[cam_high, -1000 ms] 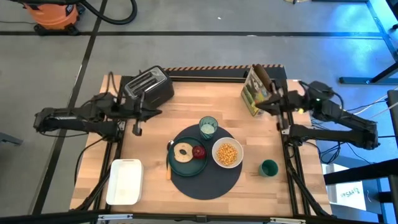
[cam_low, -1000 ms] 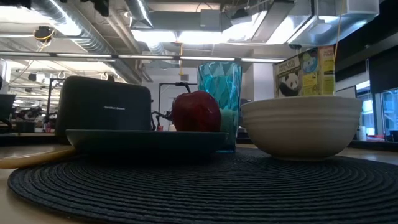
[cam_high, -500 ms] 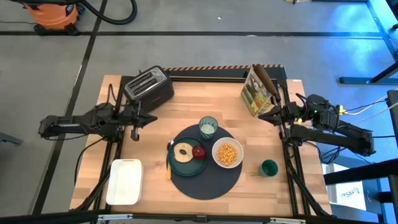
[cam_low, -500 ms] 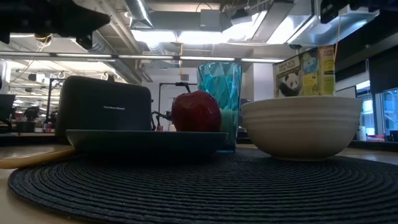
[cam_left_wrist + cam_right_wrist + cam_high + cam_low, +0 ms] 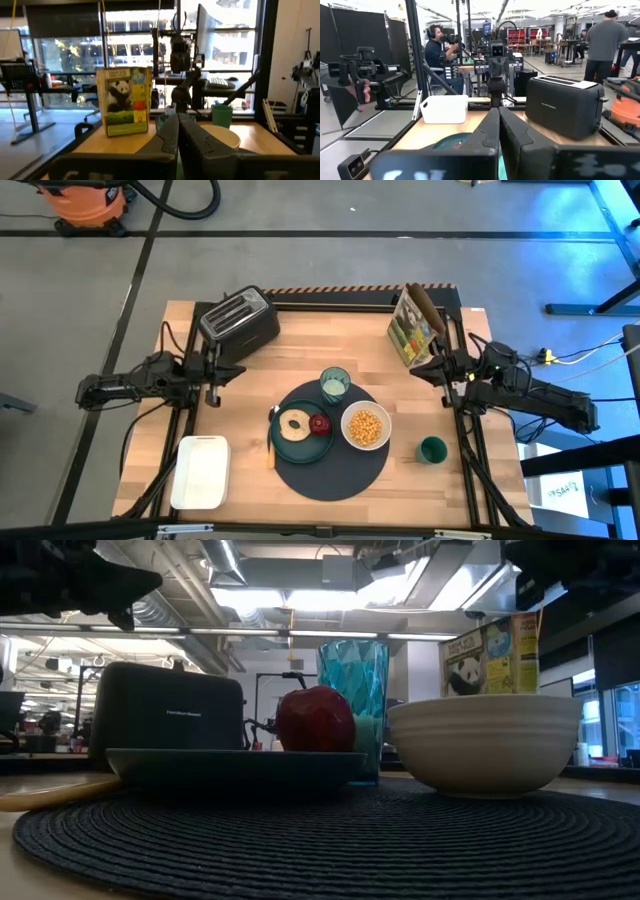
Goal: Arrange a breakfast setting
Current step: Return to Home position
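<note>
Bagel (image 5: 295,423) and red apple (image 5: 319,423) on dark teal plate (image 5: 305,449) — left end effector (image 5: 238,369), right end effector (image 5: 416,369) clenched, empty

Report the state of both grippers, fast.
Left gripper: shut, holding nothing, near the black two-slot toaster.
Right gripper: shut, holding nothing, near the panda-printed cereal box.
</note>
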`<control>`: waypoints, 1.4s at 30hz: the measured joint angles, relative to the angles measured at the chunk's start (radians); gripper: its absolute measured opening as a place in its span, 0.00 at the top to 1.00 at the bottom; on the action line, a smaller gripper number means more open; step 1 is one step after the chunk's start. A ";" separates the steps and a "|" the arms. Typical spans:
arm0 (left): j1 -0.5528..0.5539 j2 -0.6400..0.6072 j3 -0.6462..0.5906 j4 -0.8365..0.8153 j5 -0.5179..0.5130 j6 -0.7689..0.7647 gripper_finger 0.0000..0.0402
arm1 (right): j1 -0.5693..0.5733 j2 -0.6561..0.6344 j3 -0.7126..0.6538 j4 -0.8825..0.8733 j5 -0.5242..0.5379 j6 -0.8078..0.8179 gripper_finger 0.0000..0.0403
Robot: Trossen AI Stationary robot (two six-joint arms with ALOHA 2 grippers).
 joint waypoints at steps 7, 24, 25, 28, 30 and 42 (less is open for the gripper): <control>-0.001 -0.025 -0.001 -0.075 0.039 -0.004 1.00 | 0.002 -0.116 -0.076 0.008 -0.010 0.084 1.00; -0.001 -0.025 -0.001 -0.237 0.011 -0.034 1.00 | 0.320 -0.252 -0.301 0.179 0.289 0.200 1.00; -0.001 -0.025 -0.001 -0.237 0.010 -0.034 1.00 | 0.337 -0.252 -0.305 0.176 0.296 0.196 1.00; -0.001 -0.025 -0.001 -0.233 0.011 -0.034 1.00 | 0.375 -0.259 -0.315 0.159 0.298 0.163 1.00; -0.001 -0.025 -0.004 -0.207 0.028 -0.040 1.00 | 0.391 -0.267 -0.322 0.144 0.298 0.147 1.00; -0.001 -0.024 -0.105 0.004 0.134 -0.060 1.00 | 0.401 -0.272 -0.322 0.065 0.292 0.073 1.00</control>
